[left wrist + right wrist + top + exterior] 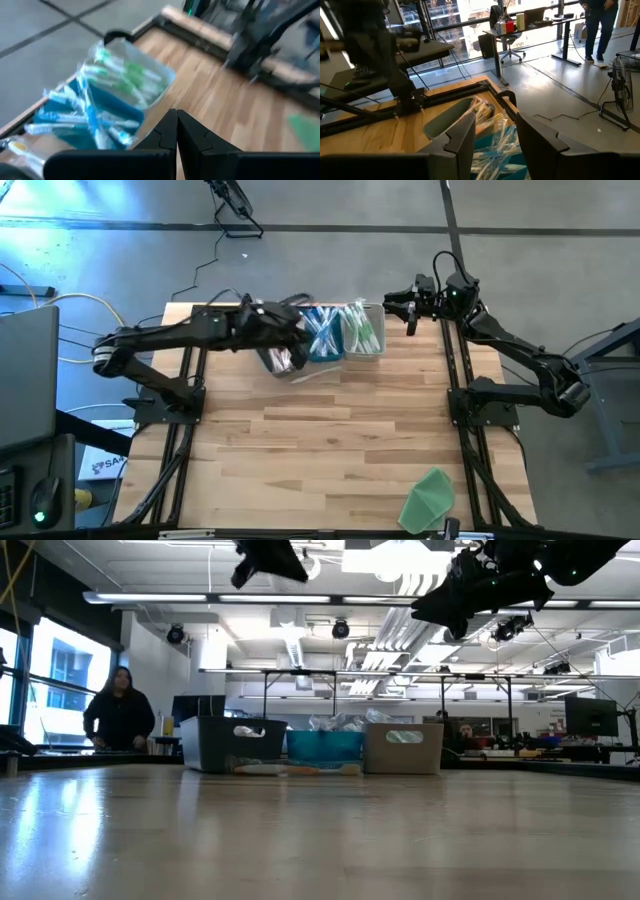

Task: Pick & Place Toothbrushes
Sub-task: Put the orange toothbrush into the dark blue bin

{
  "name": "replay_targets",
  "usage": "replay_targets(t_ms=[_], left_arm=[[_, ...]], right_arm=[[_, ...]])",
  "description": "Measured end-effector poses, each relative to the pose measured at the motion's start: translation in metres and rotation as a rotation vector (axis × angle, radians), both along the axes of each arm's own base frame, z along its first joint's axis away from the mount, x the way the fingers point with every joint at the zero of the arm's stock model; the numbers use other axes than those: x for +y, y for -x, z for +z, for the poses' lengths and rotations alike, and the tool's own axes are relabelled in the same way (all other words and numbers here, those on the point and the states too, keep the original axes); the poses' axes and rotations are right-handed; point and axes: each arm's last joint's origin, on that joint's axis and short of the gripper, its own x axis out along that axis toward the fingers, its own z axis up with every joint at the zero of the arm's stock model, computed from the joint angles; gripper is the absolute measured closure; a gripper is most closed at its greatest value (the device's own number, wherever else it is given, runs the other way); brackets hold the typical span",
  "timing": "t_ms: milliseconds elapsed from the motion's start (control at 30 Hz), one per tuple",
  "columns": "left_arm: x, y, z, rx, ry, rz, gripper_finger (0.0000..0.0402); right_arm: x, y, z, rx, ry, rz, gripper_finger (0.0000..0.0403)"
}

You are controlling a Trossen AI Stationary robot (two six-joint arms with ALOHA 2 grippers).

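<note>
The high view looks straight down on the whole counter (330, 420). The low view looks level across it toward the bins (325, 747) at its far edge. Each wrist view looks past its own tool at those bins from close range.

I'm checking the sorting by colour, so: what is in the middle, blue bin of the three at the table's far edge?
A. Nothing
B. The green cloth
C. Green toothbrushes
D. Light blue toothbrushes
D: the high view shows light blue toothbrushes crossed in the blue bin, the green toothbrushes in the clear bin beside it.
</note>
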Motion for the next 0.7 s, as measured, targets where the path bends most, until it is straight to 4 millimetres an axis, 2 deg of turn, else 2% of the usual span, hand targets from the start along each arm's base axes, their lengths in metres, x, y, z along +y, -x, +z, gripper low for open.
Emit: replay_targets(t_ms=[200, 400, 700], left_arm=[[-0.006, 0.017, 0.022, -0.151, 0.096, 0.031, 0.0401], [-0.005, 0.019, 0.022, -0.142, 0.080, 0.040, 0.0401], [-0.004, 0.019, 0.023, -0.097, -0.061, 0.032, 0.0401]], right_arm=[[0.000, 0.000, 0.000, -0.002, 0.003, -0.001, 0.0267], [0.000, 0.000, 0.001, -0.004, 0.006, -0.001, 0.0267], [0.000, 0.000, 0.001, 0.003, 0.032, 0.002, 0.0267]])
